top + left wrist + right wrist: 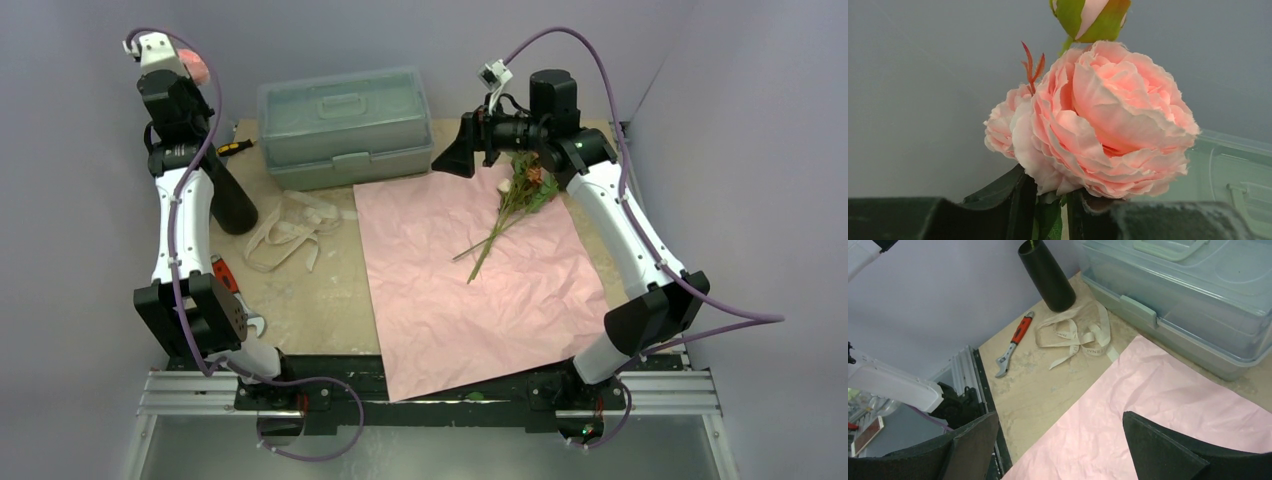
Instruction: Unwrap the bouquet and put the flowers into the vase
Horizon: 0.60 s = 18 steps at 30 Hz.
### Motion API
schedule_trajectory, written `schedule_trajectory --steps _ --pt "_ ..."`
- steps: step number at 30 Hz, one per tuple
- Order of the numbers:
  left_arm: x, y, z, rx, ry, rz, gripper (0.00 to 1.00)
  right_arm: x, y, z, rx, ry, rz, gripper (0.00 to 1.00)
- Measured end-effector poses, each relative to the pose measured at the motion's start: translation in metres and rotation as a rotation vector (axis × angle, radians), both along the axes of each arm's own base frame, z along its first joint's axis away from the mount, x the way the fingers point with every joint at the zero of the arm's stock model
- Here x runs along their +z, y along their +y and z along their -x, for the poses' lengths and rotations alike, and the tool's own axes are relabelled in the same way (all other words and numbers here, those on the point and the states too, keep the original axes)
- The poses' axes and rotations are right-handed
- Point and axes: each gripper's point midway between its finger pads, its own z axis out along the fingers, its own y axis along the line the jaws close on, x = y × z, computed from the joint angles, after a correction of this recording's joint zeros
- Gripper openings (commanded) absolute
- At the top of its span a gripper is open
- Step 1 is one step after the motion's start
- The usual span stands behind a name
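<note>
The bouquet lies undone, its pink paper [480,300] spread flat on the table. A few flowers [522,190] rest on the paper's far right part, stems pointing toward me. The black vase [232,200] stands at the left, and in the right wrist view the vase [1047,277] has a green stem at its mouth. High above it, my left gripper [180,82] has its jaws slightly parted around the leaf and stem of a big pink rose [1108,120]. My right gripper [462,150] hangs open and empty over the paper's far edge [1148,405].
A pale green toolbox [345,125] stands at the back, right of the vase. Beige ribbon [285,230] lies loose between vase and paper. A red-handled wrench [225,280] lies by the left arm, and a yellow-black screwdriver [232,148] behind the vase.
</note>
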Motion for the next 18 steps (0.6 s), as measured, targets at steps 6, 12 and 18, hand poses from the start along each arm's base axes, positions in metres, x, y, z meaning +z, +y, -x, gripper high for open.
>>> schedule_trajectory --steps 6,12,18 --pt "-0.009 -0.002 0.0 -0.007 0.021 0.032 0.53 -0.009 -0.007 -0.002 -0.017 0.017 0.032 0.98" --pt "-0.02 -0.01 0.004 -0.042 0.075 0.052 0.74 -0.013 -0.016 -0.009 -0.044 0.031 0.039 0.98" --pt "-0.018 -0.022 0.021 -0.078 0.107 0.079 0.99 -0.017 -0.025 -0.012 -0.067 0.051 0.049 0.98"
